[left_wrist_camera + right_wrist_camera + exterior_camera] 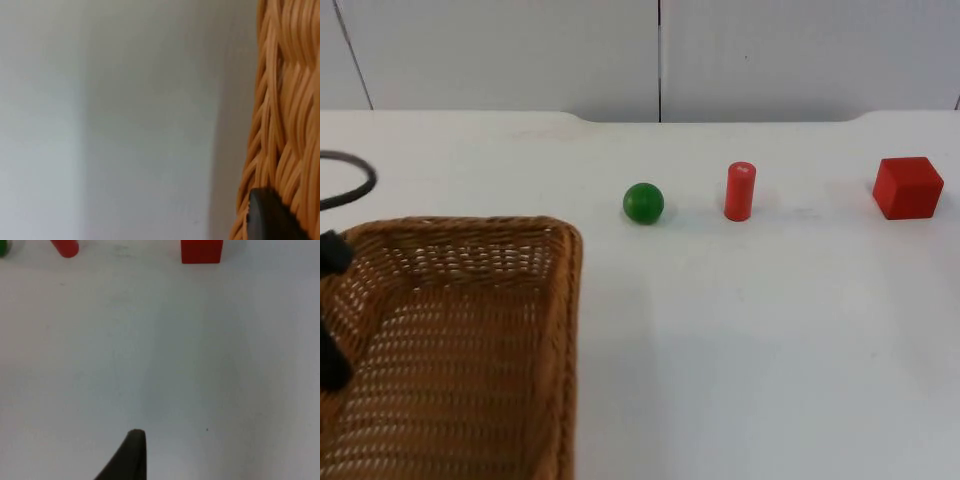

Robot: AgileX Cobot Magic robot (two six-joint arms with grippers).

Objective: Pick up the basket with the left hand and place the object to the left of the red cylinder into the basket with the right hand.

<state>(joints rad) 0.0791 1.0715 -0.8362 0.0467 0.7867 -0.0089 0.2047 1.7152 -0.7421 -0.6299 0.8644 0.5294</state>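
A green ball [643,203] lies on the white table just left of the upright red cylinder [740,190]. The brown wicker basket [470,330] fills the near left of the top view. My left gripper [332,362] is at its left rim, shut on it. The left wrist view has the basket's woven wall [285,115] right against the black fingertip [267,217]. My right gripper [131,457] hangs over bare table, well short of the green ball [2,247] and red cylinder [65,247].
A red cube [908,187] sits at the far right, in line with the cylinder, and the red cube [201,251] lies ahead of the right gripper. The grey partition wall [660,55] closes the table's far edge.
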